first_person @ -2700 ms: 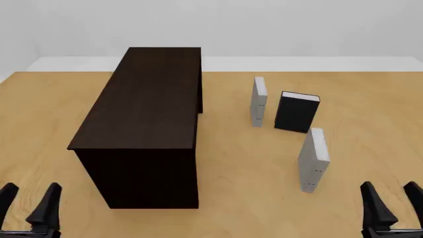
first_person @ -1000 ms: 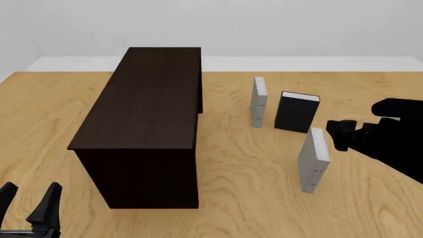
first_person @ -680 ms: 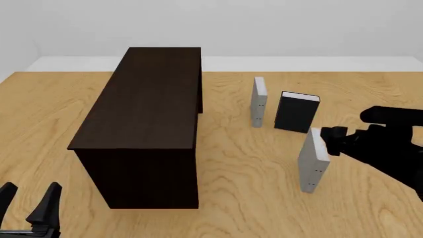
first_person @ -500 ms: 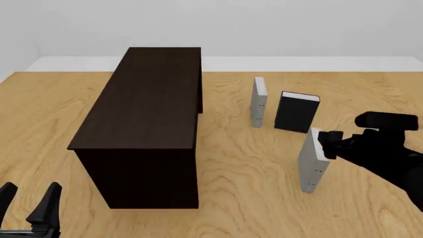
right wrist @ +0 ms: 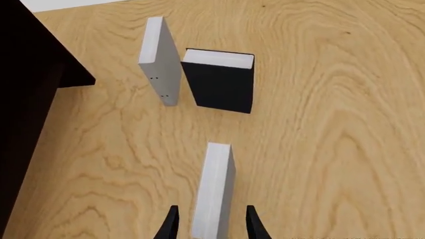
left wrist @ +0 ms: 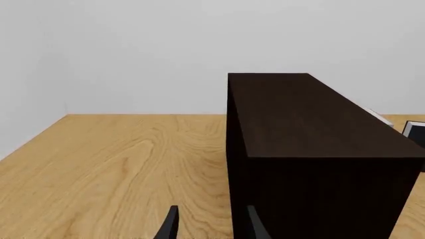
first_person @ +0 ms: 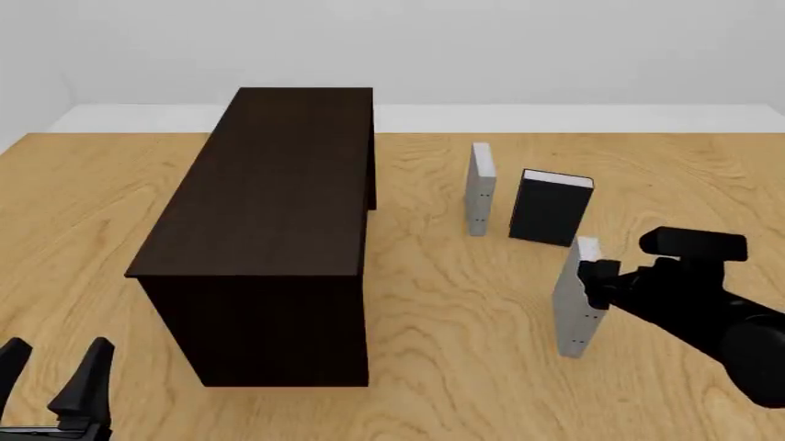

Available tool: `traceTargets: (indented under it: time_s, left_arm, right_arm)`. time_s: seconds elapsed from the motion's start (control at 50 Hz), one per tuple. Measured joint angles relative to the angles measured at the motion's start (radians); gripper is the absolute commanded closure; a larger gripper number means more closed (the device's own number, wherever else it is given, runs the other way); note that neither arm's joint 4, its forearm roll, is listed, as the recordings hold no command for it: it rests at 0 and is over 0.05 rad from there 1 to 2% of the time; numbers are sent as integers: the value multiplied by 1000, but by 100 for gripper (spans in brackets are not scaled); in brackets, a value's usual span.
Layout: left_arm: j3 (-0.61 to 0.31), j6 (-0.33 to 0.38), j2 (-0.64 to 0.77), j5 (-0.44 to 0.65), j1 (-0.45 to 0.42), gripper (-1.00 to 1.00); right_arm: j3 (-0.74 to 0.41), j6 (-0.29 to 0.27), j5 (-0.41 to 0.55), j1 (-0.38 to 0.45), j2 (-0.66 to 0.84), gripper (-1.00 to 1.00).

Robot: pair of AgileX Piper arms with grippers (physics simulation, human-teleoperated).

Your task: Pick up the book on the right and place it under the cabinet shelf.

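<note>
Right gripper (right wrist: 209,224) straddling, jaws open and gripping nothing, the top edge of the upright grey book (first_person: 576,299) standing well right of the cabinet (first_person: 264,230), a thin, stiff, likely light and tippable cover best pinched across its faces; left gripper (first_person: 55,386) idling open

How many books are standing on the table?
3. A grey book stands nearest the cabinet, a black book just right of it, and another grey book nearer, between the right gripper's fingers. The cabinet could hide more.
</note>
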Motion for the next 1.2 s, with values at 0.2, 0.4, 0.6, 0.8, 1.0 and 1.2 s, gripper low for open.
traceTargets:
  time_s: [0.2,0.4,0.6,0.8,1.0,1.2]
  left_arm:
    - [0,-1,0,1,0,-100]
    - [0,-1,0,1,0,-100]
    - [0,-1,0,0,0,-100]
    - [1,-1,0,0,1,-100]
    - [1,-1,0,0,1,-100]
    - [1,-1,0,0,1,-100]
  right_arm:
    - [25,8,-38,-3,25,-100]
    - [49,19,-81,0,58,-100]
    - [74,33,-132,7,96,-100]
    - [96,48,-181,15,135,-100]
    - [113,65,-219,23,161,100]
    - [118,33,-216,8,147,100]
